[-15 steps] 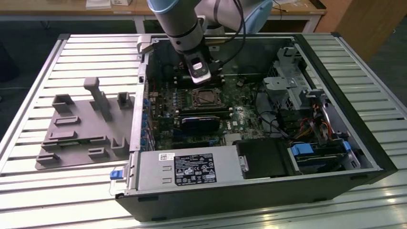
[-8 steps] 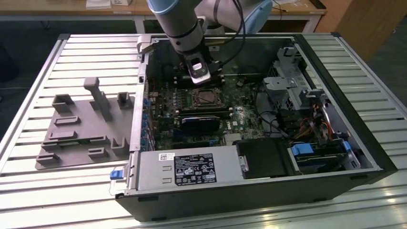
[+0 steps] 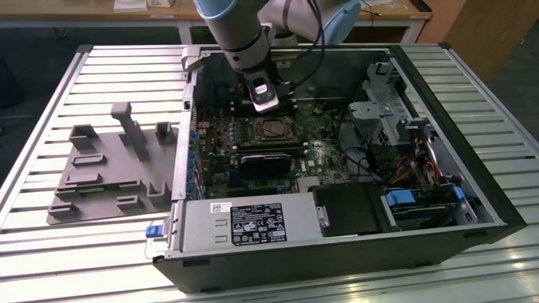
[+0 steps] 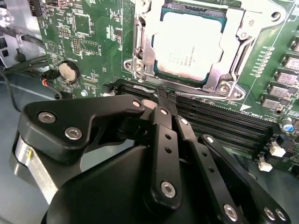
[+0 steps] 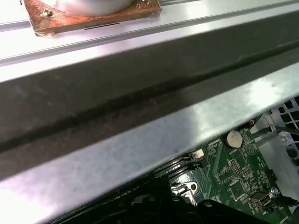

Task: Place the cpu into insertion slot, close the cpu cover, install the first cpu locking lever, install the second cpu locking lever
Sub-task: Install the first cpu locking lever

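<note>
In the second wrist view the cpu [image 4: 189, 44] lies flat in the insertion slot, its pale metal top showing through the window of the cpu cover [image 4: 236, 46], which is down around it. A thin metal lever [image 4: 138, 42] runs along one side of the cover; I cannot tell if it is latched. My gripper [image 4: 164, 95] is shut with nothing in it, its black fingertips hovering over the memory slots just beside the socket. In the exterior view the gripper [image 3: 264, 104] hangs inside the case just behind the insertion slot [image 3: 271, 129].
Long black memory slots [image 4: 224, 126] and a coin battery [image 4: 68, 71] flank the socket. The grey power supply [image 3: 244, 224] sits at the case front, drive cages and cables [image 3: 404, 145] on the exterior view's right. A grey fixture plate [image 3: 113, 170] lies on the slatted table. The case wall [image 5: 140, 93] is close to the wrist.
</note>
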Motion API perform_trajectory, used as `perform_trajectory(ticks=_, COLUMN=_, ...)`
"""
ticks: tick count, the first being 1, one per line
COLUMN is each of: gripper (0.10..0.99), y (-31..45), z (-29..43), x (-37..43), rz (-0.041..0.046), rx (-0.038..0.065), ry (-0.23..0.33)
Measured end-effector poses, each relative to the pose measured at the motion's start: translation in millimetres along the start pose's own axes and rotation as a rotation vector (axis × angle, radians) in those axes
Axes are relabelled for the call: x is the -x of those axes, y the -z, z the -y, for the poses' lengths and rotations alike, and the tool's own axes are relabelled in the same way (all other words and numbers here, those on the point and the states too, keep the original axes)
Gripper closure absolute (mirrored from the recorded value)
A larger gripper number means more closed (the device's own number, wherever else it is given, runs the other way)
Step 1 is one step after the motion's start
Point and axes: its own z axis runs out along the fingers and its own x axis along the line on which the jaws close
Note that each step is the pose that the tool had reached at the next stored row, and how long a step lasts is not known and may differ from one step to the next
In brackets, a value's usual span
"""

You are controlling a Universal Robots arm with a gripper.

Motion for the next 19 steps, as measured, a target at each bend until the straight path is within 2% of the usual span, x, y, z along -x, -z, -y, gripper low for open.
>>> perform_trajectory(ticks=19, gripper=0.984, y=-5.2, z=1.6, x=-1.5, rz=0.0015, rx=-0.004, ry=0.001)
